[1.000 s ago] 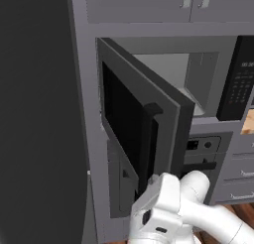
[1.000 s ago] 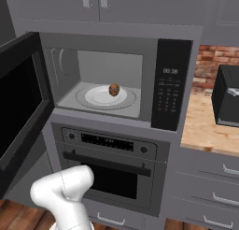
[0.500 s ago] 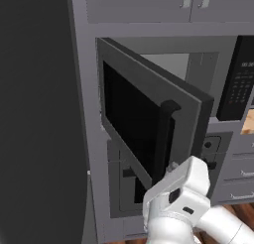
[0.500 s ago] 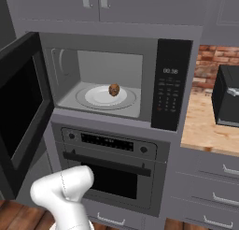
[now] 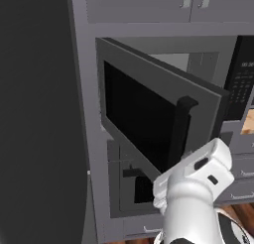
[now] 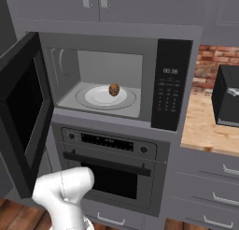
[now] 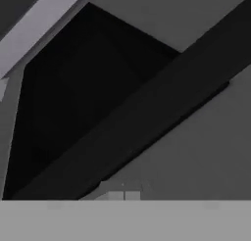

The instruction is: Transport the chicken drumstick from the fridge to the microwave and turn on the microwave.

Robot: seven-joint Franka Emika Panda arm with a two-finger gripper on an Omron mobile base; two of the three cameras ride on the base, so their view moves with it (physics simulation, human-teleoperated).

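Since a second ago, the microwave door [image 5: 163,124] has been swung further toward closing, with the arm's hand pressed up beside the bar handle [image 5: 178,134]. Whether the claw is open or closed cannot be told; its fingertips are not resolved in the hand view, where the dark window and bar handle [image 7: 147,112] are seen very close.

The chicken drumstick [image 6: 114,89] is seen resting on a white plate on the turntable [image 6: 93,97] inside the microwave [image 6: 116,82].

A slip off the handle is judged possible, leaving the door ajar; then the keypad [image 6: 168,91] right of the cavity would be pressed without effect.
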